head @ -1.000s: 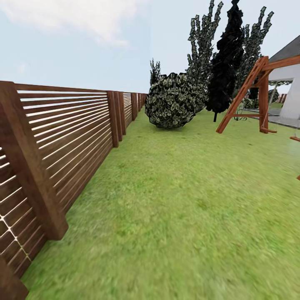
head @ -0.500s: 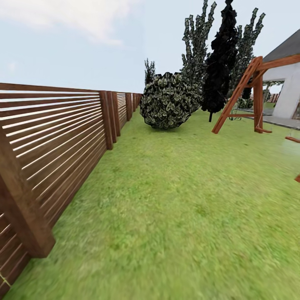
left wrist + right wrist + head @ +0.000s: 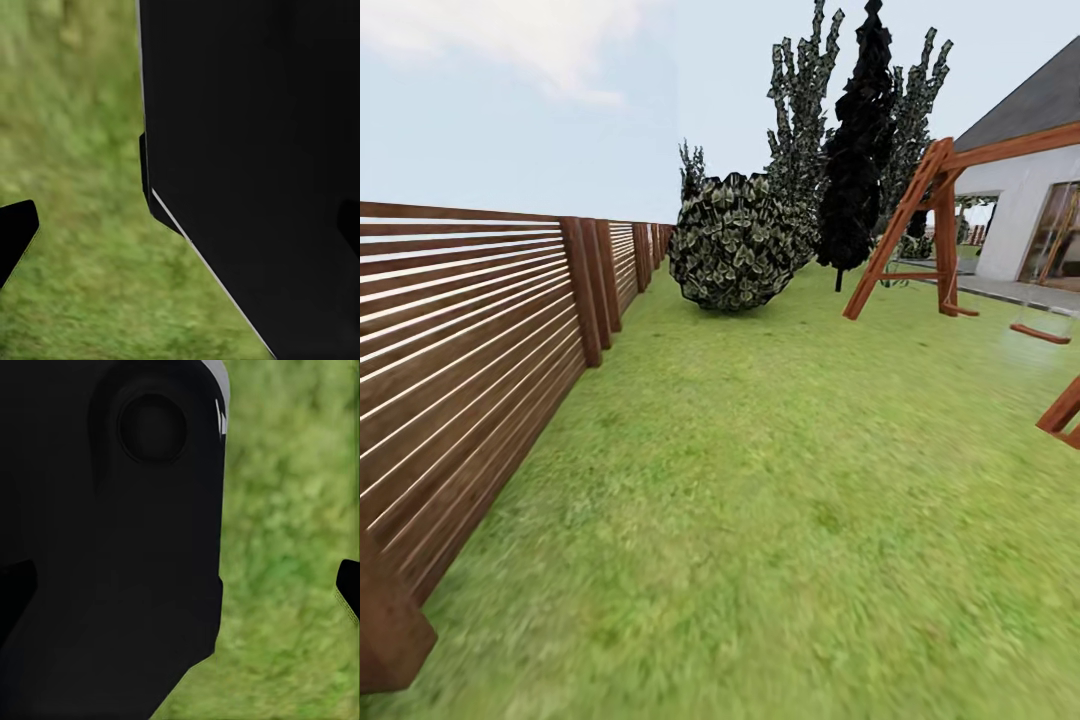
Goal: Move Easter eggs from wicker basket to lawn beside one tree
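The Easter eggs and the wicker basket are out of view. The lawn stretches ahead of me across the garden. Far off stand tall trees with jagged green-grey crowns, and an all-black tree rises in front of them. In the left wrist view my left gripper is open over grass, one dark fingertip at the picture's edge and my own black body close behind. My right gripper is also open over grass, with a fingertip at the picture's edge. Nothing is held in either.
A brown slat fence runs along the left, its nearest post close by. A round leafy bush sits far ahead. A wooden swing frame with a seat, a white house and paving lie to the right.
The whole head view has shifted: the camera turned right and advanced. Fence, bush and trees slid left in the picture, and more of the house and swing came in.
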Tool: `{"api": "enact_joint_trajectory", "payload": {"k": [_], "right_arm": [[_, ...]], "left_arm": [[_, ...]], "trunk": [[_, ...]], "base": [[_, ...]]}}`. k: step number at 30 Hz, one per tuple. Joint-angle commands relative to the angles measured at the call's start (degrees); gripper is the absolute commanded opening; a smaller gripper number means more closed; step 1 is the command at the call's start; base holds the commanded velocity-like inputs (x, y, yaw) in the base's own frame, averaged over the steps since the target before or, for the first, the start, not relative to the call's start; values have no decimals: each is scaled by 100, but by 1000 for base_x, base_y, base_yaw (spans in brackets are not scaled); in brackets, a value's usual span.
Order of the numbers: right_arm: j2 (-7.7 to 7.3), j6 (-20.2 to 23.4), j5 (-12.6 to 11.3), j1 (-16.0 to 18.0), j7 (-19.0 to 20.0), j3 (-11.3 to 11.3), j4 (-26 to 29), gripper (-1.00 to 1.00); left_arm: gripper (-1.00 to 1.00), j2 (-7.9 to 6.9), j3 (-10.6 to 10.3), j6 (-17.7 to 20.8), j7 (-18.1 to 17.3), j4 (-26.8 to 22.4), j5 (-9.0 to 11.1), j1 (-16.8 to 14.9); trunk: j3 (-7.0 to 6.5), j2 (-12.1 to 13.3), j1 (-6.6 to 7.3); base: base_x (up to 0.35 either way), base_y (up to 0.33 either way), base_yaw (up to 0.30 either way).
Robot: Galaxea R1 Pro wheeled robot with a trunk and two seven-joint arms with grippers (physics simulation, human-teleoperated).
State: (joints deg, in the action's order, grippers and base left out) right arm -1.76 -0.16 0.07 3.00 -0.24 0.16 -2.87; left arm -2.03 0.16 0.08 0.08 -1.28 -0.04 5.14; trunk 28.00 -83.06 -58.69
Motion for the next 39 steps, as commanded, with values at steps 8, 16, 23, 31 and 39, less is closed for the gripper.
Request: {"api": "enact_joint_trajectory", "payload": {"k": [8, 16, 23, 31, 39], "right_arm": [[1, -2, 2, 8, -2, 2, -12, 100], [1, 0, 2, 8, -2, 2, -12, 100], [1, -1, 3, 8, -2, 2, -12, 100], [1, -2, 2, 8, -2, 2, -12, 100], [-3, -2, -5, 8, -2, 2, -12, 100]], "left_arm": [[100, -1, -1, 1, 1, -13, 2, 4], [100, -7, -3, 1, 1, -13, -1, 4], [100, -6, -1, 1, 1, -13, 4, 4], [100, -7, -3, 1, 1, -14, -1, 4], [100, -6, 0, 1, 1, -13, -1, 4]], "trunk": [[4, -2, -3], [4, -2, -3], [4, -2, -3], [4, -2, -3], [4, -2, -3]], "base": [[333, 0, -1], [333, 0, 0], [333, 0, -57], [333, 0, -284], [333, 0, -81]]}}
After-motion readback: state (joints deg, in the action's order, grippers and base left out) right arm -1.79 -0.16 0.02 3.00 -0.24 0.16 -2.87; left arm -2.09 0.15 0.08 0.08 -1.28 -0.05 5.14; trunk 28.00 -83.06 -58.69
